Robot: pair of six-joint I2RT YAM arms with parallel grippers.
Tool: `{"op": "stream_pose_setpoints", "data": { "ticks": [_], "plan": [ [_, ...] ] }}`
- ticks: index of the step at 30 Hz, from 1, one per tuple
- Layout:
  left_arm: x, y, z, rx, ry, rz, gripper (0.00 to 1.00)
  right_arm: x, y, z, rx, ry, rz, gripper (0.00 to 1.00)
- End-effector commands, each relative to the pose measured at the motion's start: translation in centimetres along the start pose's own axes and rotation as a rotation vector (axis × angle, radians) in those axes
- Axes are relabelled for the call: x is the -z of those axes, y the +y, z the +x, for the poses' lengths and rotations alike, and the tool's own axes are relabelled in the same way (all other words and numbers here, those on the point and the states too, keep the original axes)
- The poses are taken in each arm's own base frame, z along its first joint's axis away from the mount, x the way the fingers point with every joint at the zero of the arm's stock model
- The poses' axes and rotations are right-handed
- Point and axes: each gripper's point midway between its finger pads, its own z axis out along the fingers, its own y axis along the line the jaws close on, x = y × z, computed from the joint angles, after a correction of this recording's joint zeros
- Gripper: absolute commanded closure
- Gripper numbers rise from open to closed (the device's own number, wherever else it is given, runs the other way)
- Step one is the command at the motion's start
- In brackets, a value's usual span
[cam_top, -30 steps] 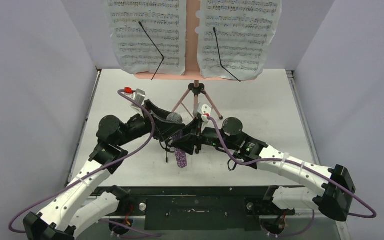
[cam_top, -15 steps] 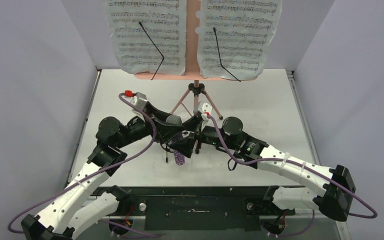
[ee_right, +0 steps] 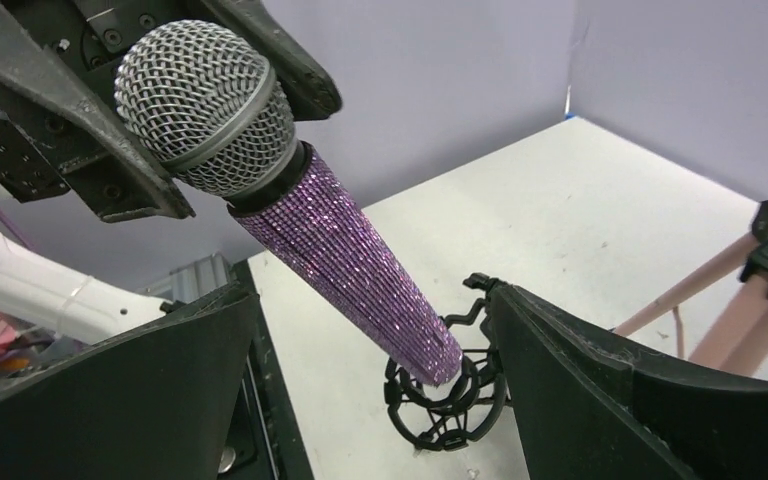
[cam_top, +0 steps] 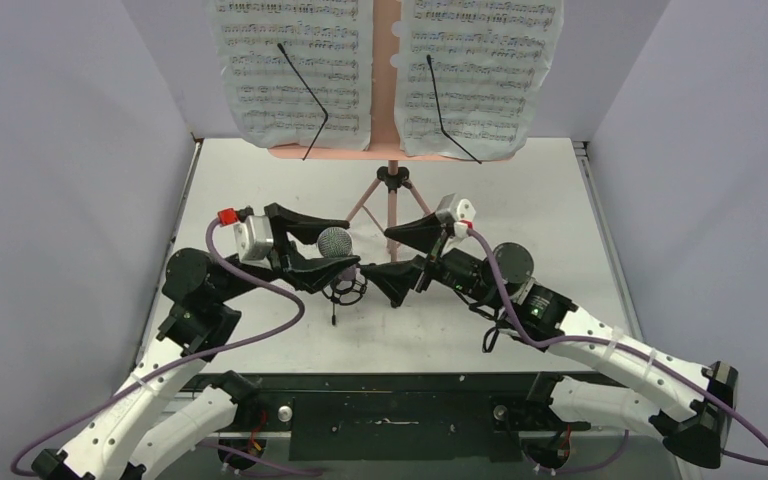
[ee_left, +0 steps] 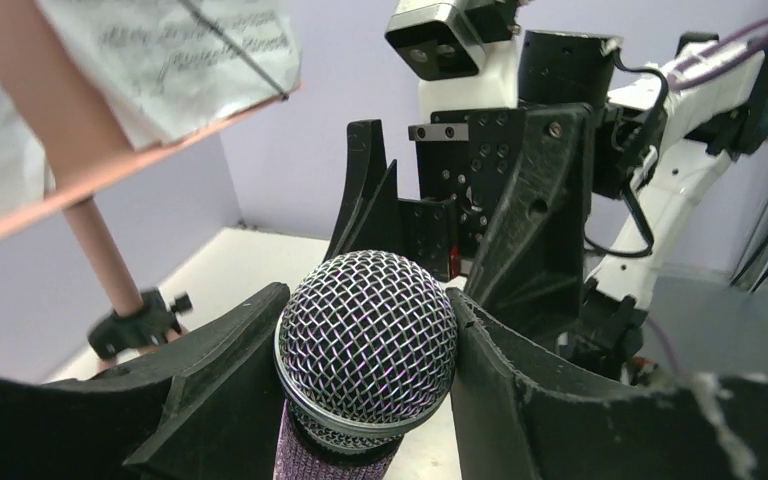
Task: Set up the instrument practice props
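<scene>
The purple glitter microphone (ee_right: pixel 360 260) hangs tilted, its grey mesh head (ee_left: pixel 368 340) clamped between the fingers of my left gripper (cam_top: pixel 345 245). Its narrow tail is in the air above the small black mic holder (ee_right: pixel 450 390) on the table. My right gripper (ee_right: pixel 370 295) is open, one finger on each side of the microphone's body without touching it. In the top view the right gripper (cam_top: pixel 378 252) sits just right of the head. At the back stands the pink music stand (cam_top: pixel 388 60), with two sheet-music pages (cam_top: pixel 295 70) (cam_top: pixel 480 70) on its desk.
The stand's pink tripod legs (cam_top: pixel 390 195) spread on the table just behind both grippers. Purple cables loop beside each arm. Grey walls close the table's left, right and back sides, and a black base plate (cam_top: pixel 390 410) lies along the near edge.
My right gripper has opened, let go of the microphone and drawn back to the right. The left gripper has swung the microphone more upright, its tail now in the air above the holder.
</scene>
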Motion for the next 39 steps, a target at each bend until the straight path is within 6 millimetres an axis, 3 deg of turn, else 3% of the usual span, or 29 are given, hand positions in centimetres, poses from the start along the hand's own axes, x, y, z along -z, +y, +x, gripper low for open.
{"op": "stream_pose_setpoints", "data": {
  "ticks": [1, 8, 22, 39],
  "plan": [
    [-0.4, -2.7, -5.0, -0.332, -0.103, 0.161, 1.00, 1.7, -1.1, -2.4, 0.015, -0.096, 0.087, 0.10],
    [-0.5, -3.5, -4.2, -0.475, -0.050, 0.252, 1.00, 3.4, -2.3, -2.8, 0.032, -0.113, 0.169, 0.10],
    [-0.3, -6.2, -2.7, -0.303, 0.054, 0.416, 1.00, 2.8, -3.0, -1.2, 0.024, -0.067, 0.188, 0.10],
    [-0.1, -5.9, 0.4, -0.222, 0.136, 0.401, 1.00, 2.4, -3.1, -0.4, 0.015, -0.039, 0.191, 0.10]
  ]
}}
